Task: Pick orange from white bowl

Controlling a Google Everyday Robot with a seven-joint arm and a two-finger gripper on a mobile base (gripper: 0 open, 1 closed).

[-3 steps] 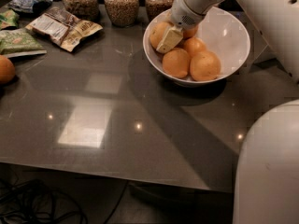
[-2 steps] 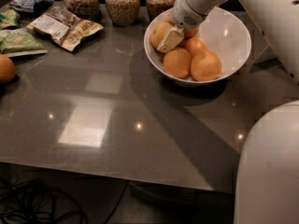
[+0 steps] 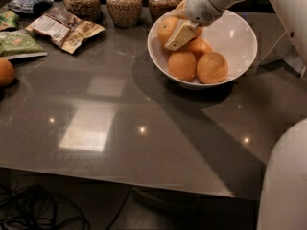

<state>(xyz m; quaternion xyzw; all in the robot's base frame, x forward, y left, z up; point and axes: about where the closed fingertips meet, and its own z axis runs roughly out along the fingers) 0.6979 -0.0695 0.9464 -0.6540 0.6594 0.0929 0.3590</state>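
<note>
- Orange (image 3: pixel 165 28), round, dimpled and pale yellow-orange, was pinched between the cream fingers of the white arm's two-finger gripper (image 3: pixel 173 27).
- The held orange sat high against the left inner wall of the wide, glossy white bowl (image 3: pixel 237 37).
- Four more round oranges (image 3: pixel 211 67) lay lower in that bowl, just beside the gripper.
- Behind the bowl stood three grain-filled glass jars (image 3: pixel 123 4).
- Crinkled snack packets (image 3: pixel 64 28) and a loose orange fruit (image 3: pixel 5 71) lay well apart, left on the glossy grey table (image 3: pixel 144 143).

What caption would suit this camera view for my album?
Robot gripper inside the white bowl, beside one orange among other oranges.
</note>
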